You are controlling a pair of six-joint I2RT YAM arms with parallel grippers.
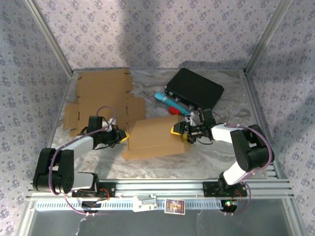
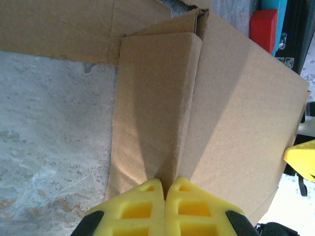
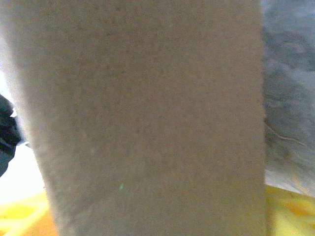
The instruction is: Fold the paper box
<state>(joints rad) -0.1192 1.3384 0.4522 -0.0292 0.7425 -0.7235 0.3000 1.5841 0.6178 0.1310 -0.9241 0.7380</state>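
The paper box (image 1: 155, 137) is brown cardboard, partly folded, lying in the middle of the table. My left gripper (image 1: 123, 136) is at its left end. In the left wrist view the yellow fingertips of that gripper (image 2: 166, 184) are pressed together on a raised cardboard fold of the box (image 2: 162, 98). My right gripper (image 1: 181, 133) is at the box's right end with its jaws wide apart. Close in front of the right wrist camera stands a cardboard panel (image 3: 147, 113), with a yellow finger (image 3: 290, 206) on either side of it.
A second, flat cardboard blank (image 1: 103, 98) lies at the back left. A black case (image 1: 194, 88) sits at the back right, with a blue tool (image 1: 170, 102) and a red piece (image 1: 173, 110) beside it. Metal frame posts and patterned walls enclose the table.
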